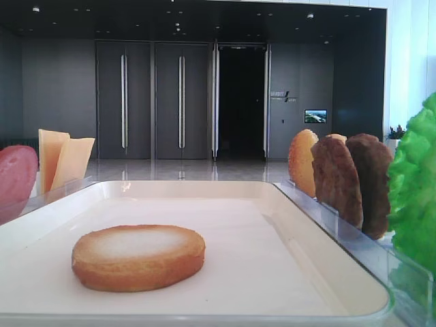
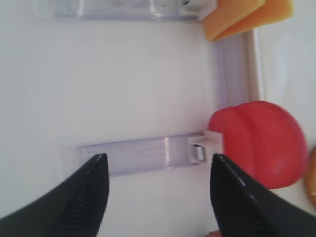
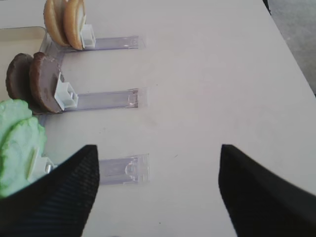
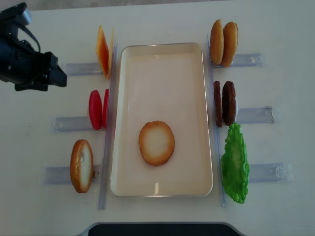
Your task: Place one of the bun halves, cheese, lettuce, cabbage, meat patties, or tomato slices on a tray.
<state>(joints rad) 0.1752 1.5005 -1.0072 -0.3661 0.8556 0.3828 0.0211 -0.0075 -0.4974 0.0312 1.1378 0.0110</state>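
Note:
A golden bun half (image 4: 156, 142) lies pale face up on the cream tray (image 4: 189, 73), a little below its middle. My left gripper (image 2: 159, 158) is open and empty. It hangs over bare table left of the red tomato slices (image 2: 261, 143), with the cheese (image 2: 247, 12) beyond. My right gripper (image 3: 158, 148) is also open and empty, above bare table. To its left are the lettuce (image 3: 19, 143), meat patties (image 3: 34, 81) and two bun halves (image 3: 64, 22). No cabbage shows.
Clear holders flank the tray. On its left they carry cheese (image 4: 103, 51), tomato slices (image 4: 98, 109) and a bun half (image 4: 81, 165). On its right stand bun halves (image 4: 224, 43), patties (image 4: 225, 103) and lettuce (image 4: 235, 162). My left arm (image 4: 27, 61) sits at the far left.

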